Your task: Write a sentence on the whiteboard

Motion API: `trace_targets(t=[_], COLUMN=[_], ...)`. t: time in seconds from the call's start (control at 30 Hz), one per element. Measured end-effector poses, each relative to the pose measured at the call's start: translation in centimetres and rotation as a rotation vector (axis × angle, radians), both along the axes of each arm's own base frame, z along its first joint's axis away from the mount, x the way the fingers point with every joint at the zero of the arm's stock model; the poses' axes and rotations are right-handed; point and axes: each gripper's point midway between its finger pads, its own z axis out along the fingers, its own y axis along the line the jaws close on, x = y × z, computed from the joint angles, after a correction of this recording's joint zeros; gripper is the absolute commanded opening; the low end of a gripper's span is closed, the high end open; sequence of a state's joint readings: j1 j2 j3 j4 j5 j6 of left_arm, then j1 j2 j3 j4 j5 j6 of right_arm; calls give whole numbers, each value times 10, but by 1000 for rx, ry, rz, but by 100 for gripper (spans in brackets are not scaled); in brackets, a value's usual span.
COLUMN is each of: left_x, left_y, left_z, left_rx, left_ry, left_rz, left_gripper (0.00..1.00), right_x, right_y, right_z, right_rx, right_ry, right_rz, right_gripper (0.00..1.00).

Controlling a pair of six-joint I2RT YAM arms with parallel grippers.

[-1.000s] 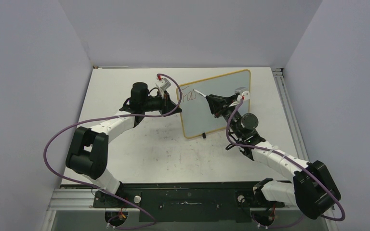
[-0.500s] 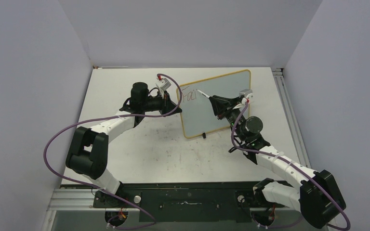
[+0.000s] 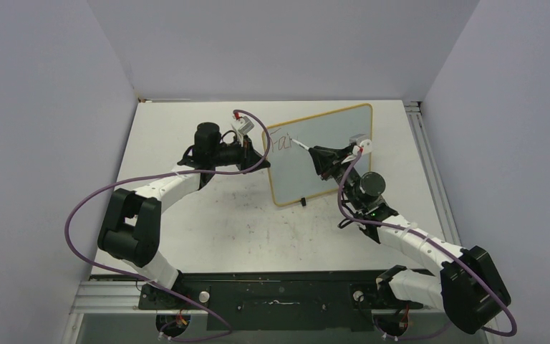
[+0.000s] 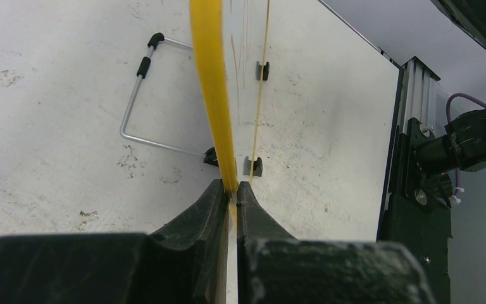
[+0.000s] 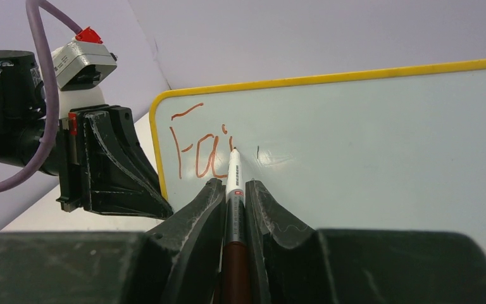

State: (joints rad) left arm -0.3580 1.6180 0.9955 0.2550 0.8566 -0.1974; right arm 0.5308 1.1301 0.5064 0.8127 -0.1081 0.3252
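Note:
The whiteboard (image 3: 293,179) stands upright on the table, yellow-framed. My left gripper (image 3: 259,159) is shut on its left edge; in the left wrist view the jaws (image 4: 233,187) pinch the yellow frame (image 4: 212,95). My right gripper (image 3: 316,154) is shut on a marker (image 5: 235,172) with a white barrel and a brown rear. The marker's tip hovers just off the whiteboard (image 5: 380,139) just right of the writing. The sentence (image 5: 196,152) reads "Fai" in reddish-brown at the top left corner and also shows in the top view (image 3: 279,141).
A bent wire stand (image 4: 140,107) lies on the table behind the board. Small black feet (image 4: 255,166) hold its lower edge, one at the front (image 3: 303,203). An aluminium rail (image 3: 430,172) runs along the table's right side. Purple walls enclose the table.
The right gripper lifted the marker, dotted the "i", then brought the tip close to the board just right of it. Its elbow swung slightly. The left arm and board have not moved.

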Motion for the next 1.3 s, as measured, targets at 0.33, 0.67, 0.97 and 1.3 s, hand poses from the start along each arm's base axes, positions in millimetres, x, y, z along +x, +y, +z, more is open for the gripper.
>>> trace_targets(t=[0.33, 0.67, 0.97, 1.3], left_x=[1, 0, 0, 0], left_y=[0, 0, 0, 0], left_z=[0, 0, 0, 0], left_rx=[1, 1, 0, 0], left_ry=[0, 0, 1, 1], left_rz=[4, 3, -1, 0], left_gripper=[0, 0, 0, 0], right_x=[3, 7, 0, 7], right_y=[-4, -16, -17, -6], right_z=[0, 6, 18, 10], right_rx=[5, 11, 21, -4], right_ry=[3, -8, -40, -30], right_rz=[-30, -80, -63, -33], right_gripper=[5, 5, 5, 5])
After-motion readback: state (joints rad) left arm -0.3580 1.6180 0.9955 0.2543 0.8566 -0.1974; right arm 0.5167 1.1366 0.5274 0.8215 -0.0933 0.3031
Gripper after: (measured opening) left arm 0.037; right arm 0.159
